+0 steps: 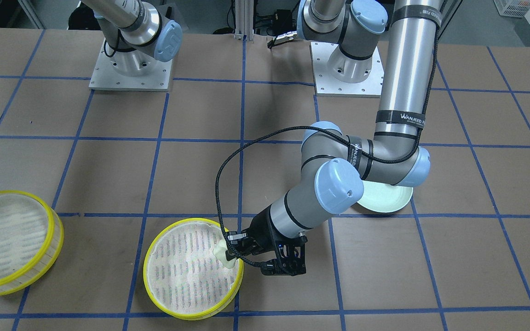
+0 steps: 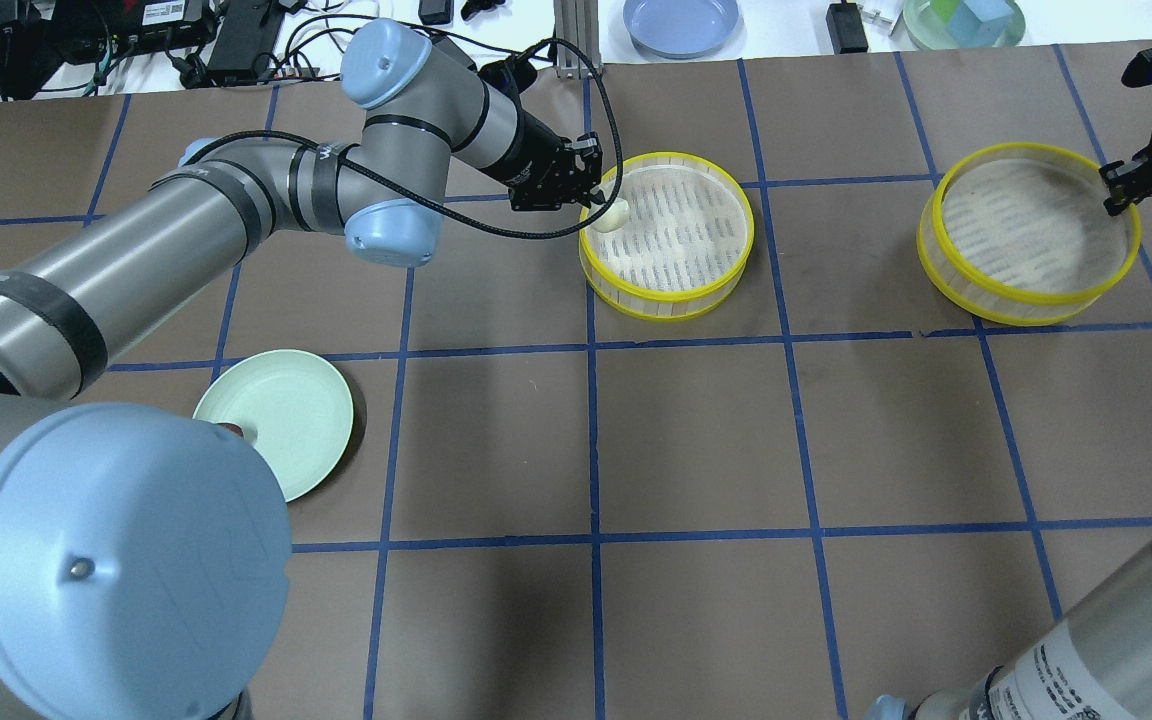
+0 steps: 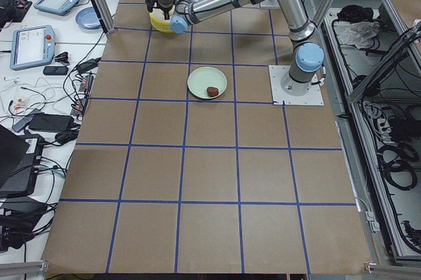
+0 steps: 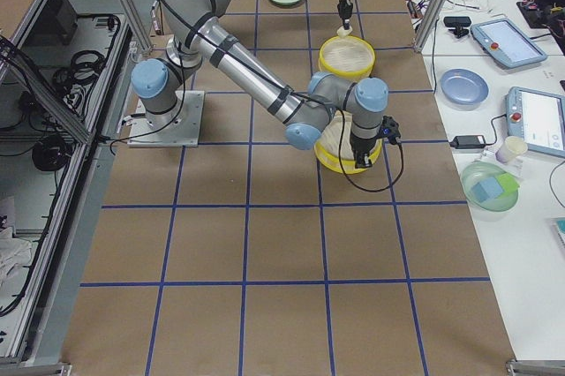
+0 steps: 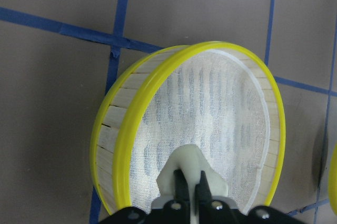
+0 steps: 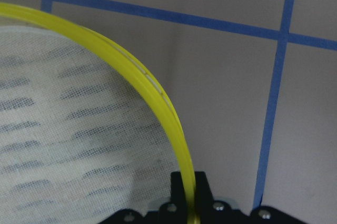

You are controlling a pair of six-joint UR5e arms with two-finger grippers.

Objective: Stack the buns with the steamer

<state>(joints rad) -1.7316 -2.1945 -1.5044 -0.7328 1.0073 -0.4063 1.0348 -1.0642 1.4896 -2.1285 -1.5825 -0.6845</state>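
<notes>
Pale green, the plate (image 2: 286,410) lies at the left of the overhead view on the brown table (image 2: 696,440), and the dark reddish-brown bun (image 3: 212,91) sits on it near one edge, half hidden overhead by the arm's blue joint cap. Farther along, the left gripper (image 2: 591,195) reaches to the near-left rim of the middle steamer tray (image 2: 666,300). Its fingers (image 5: 181,184) are drawn close together and pinch the cream-white bun (image 5: 187,166), which hangs just inside the yellow rim over the white mesh; whether it touches the mesh I cannot tell. At the far right, well apart from the first, stands the right-hand steamer tray (image 2: 1026,290). The right gripper (image 6: 189,182) comes down on that tray's outer edge with one finger inside and one outside, nipping the yellow rim tightly between them.
</notes>
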